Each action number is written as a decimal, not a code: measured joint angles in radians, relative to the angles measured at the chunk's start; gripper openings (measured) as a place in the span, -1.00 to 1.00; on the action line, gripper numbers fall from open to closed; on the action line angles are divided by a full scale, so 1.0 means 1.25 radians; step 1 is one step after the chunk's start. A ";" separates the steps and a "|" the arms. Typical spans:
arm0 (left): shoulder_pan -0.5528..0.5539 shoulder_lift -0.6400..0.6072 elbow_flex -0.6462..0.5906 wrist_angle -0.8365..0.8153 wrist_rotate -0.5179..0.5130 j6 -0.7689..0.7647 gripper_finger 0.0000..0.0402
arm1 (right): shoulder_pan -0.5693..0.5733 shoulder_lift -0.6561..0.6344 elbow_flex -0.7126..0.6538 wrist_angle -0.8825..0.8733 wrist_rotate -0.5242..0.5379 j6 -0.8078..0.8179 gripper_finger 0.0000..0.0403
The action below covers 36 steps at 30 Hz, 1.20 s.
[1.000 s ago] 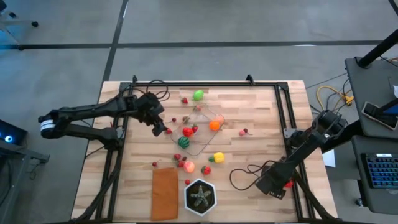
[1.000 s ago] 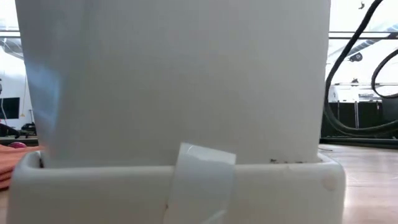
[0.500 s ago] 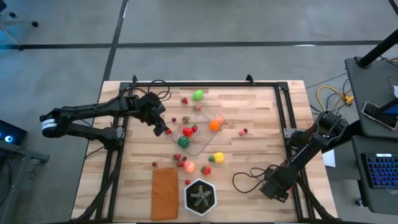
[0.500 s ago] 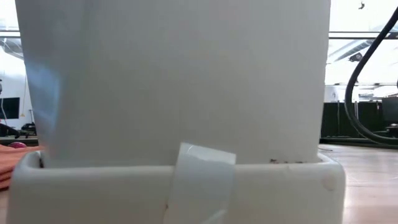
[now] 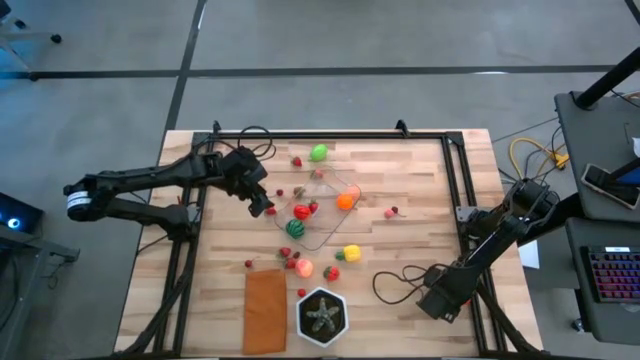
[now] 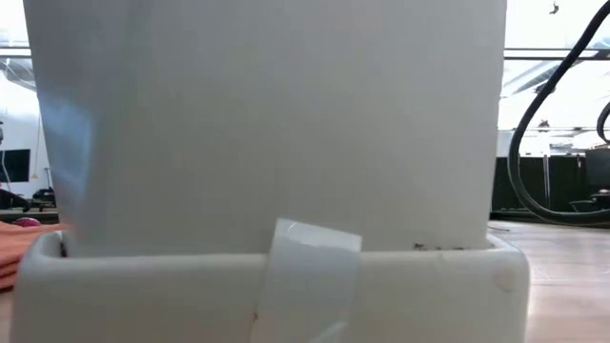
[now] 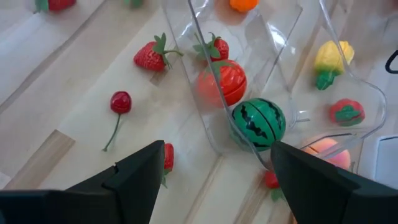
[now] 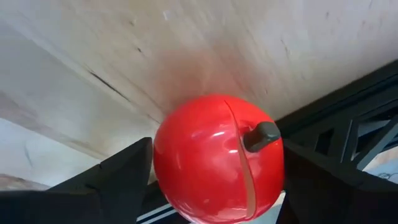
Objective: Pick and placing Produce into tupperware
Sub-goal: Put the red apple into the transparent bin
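Note:
The tupperware [image 5: 325, 208] is a clear container lying slantwise mid-table, and it shows in the left wrist view too [image 7: 205, 74]. Inside it are a tomato [image 7: 222, 82], a striped watermelon [image 7: 259, 123], a strawberry and an orange piece [image 5: 345, 200]. More produce lies loose on the wood: a green piece [image 5: 318, 153], a yellow one [image 5: 350, 253], a peach [image 5: 303, 267], a cherry [image 7: 120, 101] and strawberries. My left gripper [image 5: 264, 207] hovers open by the tupperware's left end. My right gripper [image 5: 447, 297], at the near right edge, is closing on a red round fruit [image 8: 217, 158]. My right gripper has the red round fruit between its two fingers, one on each opposite side [image 8: 163, 162]. The fingers slant steeply down onto it from above. The fruit's dark stem [image 8: 261, 135] points sideways toward one finger. The fruit sits over the wood beside the black frame; whether it is lifted I cannot tell.
An orange-brown rectangle [image 5: 264, 310] and a white hexagonal pot with a star-shaped plant [image 5: 322, 315] sit at the near edge. A black frame [image 5: 455, 190] borders the table. A cable loop [image 5: 400, 285] lies by my right gripper. A white box [image 6: 267, 143] blocks the low view.
My right gripper has rolled a little about its own axis while staying at the near right edge. The red fruit beside it in the high view is now covered by it. Its cable loop has shifted on the table.

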 joint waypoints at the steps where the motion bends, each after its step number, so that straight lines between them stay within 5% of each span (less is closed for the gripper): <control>1: 0.000 0.000 0.002 -0.001 0.000 0.000 0.39 | 0.000 0.000 0.000 0.000 0.000 0.000 0.52; 9: 0.000 0.000 0.012 0.000 0.000 -0.001 0.39 | 0.000 -0.013 0.000 -0.001 0.008 0.052 0.35; 12: 0.000 0.000 0.014 0.000 0.000 -0.001 0.39 | 0.000 -0.042 0.006 -0.004 0.072 0.117 0.35; 18: 0.000 0.000 0.018 0.000 0.000 -0.002 0.39 | -0.005 -0.161 0.028 -0.018 0.319 0.299 0.41; 24: 0.000 0.004 0.015 0.000 0.000 -0.035 0.39 | -0.050 -0.332 0.053 -0.100 0.662 0.444 0.39; 26: 0.000 0.008 0.015 0.001 0.000 -0.052 0.39 | -0.101 -0.383 0.052 -0.087 0.723 0.405 0.38; 30: 0.000 0.018 0.014 0.000 0.000 -0.083 0.39 | -0.264 -0.425 0.046 -0.006 0.699 0.172 0.37; 36: -0.001 0.020 0.012 -0.009 0.000 -0.125 0.39 | -0.533 -0.390 0.058 0.311 0.661 -0.228 0.39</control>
